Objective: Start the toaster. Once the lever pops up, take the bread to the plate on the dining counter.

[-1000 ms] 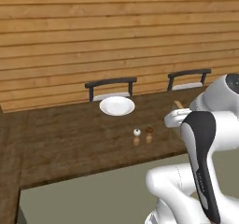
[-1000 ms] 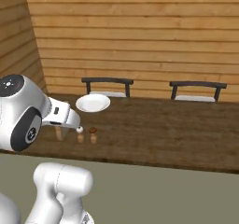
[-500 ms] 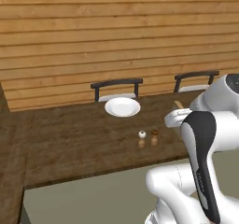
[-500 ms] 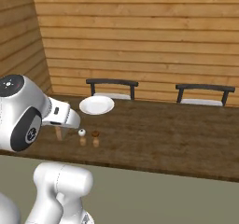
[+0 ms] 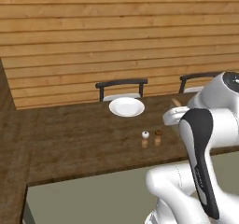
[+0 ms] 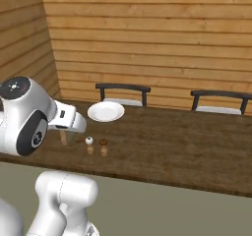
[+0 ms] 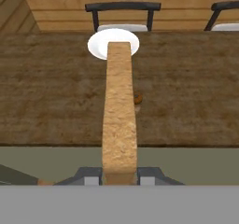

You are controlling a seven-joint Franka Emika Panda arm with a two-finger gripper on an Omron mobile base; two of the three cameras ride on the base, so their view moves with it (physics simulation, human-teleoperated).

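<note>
Rightward drift of the whole scene in both base views since a second ago marks a camera move with the base; the plate, shakers and chairs keep their places relative to one another, and the arm holds the same pose.

Bread is clamped edge-on in the closed pincer, its two dark fingertips pressing the slice's near end from either side. In the hand view the slice reaches up across the frame, its far end overlapping the plate. In the left base view only a tan corner of the bread shows beside the arm's wrist, over the far part of the desk.

Plate sits bare at the far edge of the desk, just in front of a black chair. A second chair stands further right along that edge. Two small shakers, one white-topped and one dark-topped, stand side by side between the plate and the desk's near edge. A plank wall rises behind.
</note>
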